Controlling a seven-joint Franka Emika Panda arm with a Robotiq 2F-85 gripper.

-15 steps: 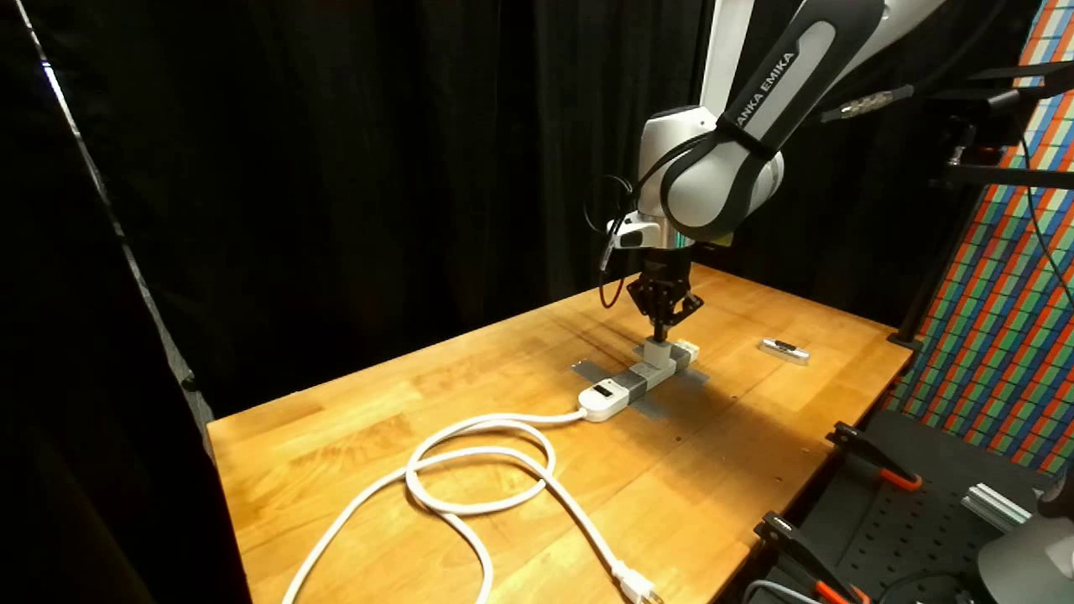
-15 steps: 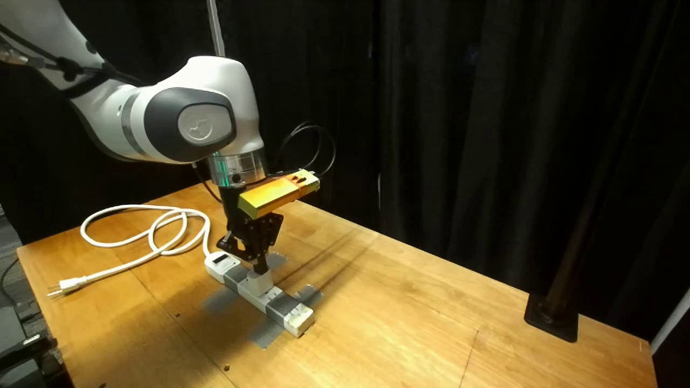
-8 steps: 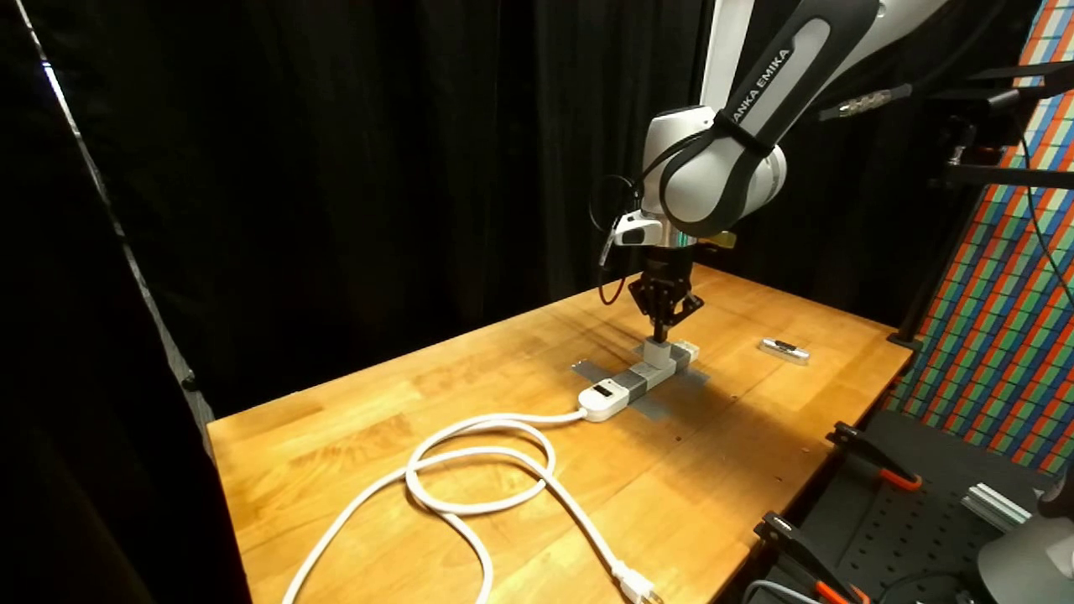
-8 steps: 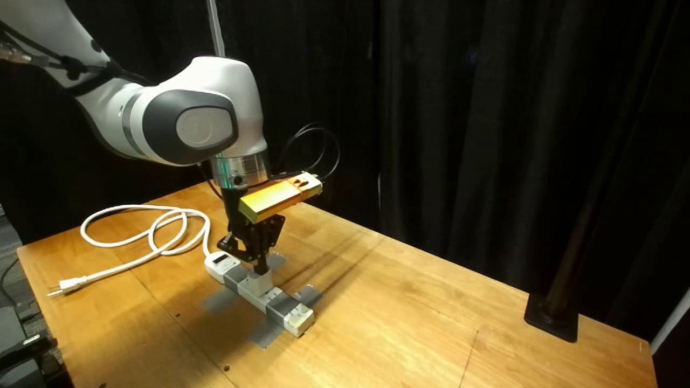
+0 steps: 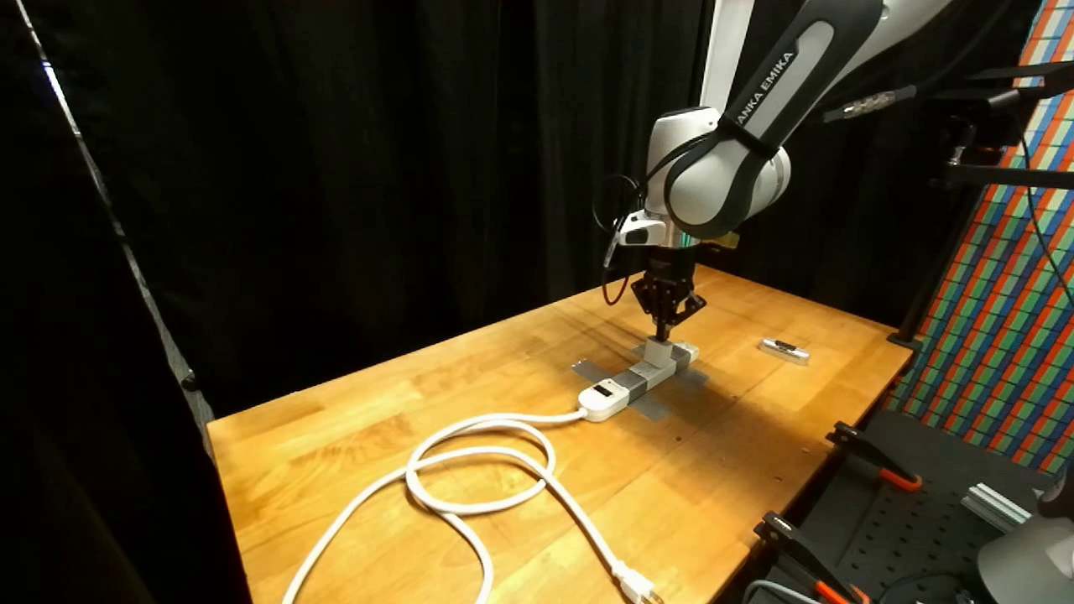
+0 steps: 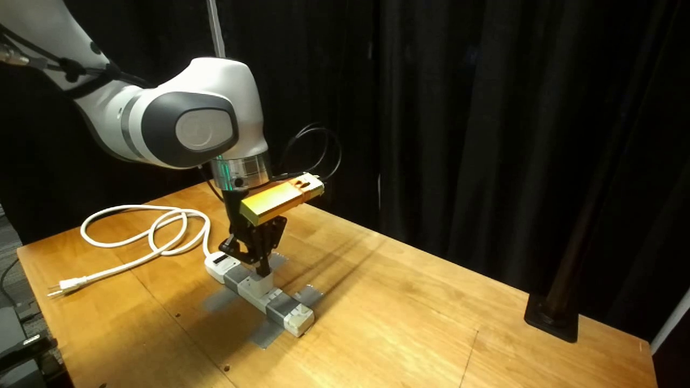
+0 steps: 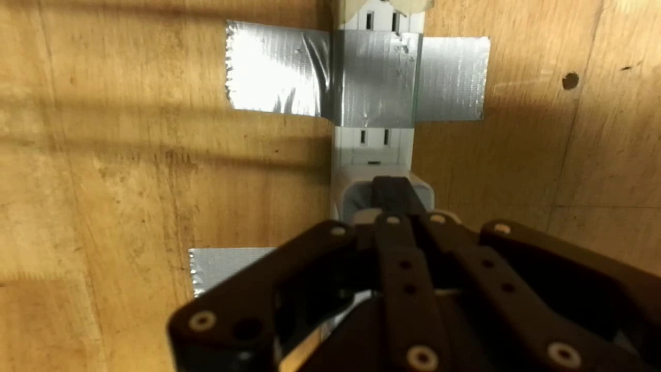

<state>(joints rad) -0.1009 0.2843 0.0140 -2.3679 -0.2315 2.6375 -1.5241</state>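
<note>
The gripper (image 5: 662, 336) has its fingers pressed together, tips on a small white block (image 5: 659, 353). The block sits on a white power strip (image 5: 604, 401), right of the looped cord (image 5: 474, 508) in an exterior view.

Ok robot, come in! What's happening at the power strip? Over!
Gripper shut, right at the top of the white block. Block standing on taped-down power strip. White cord looped beyond one end, looks out of the way.
</note>
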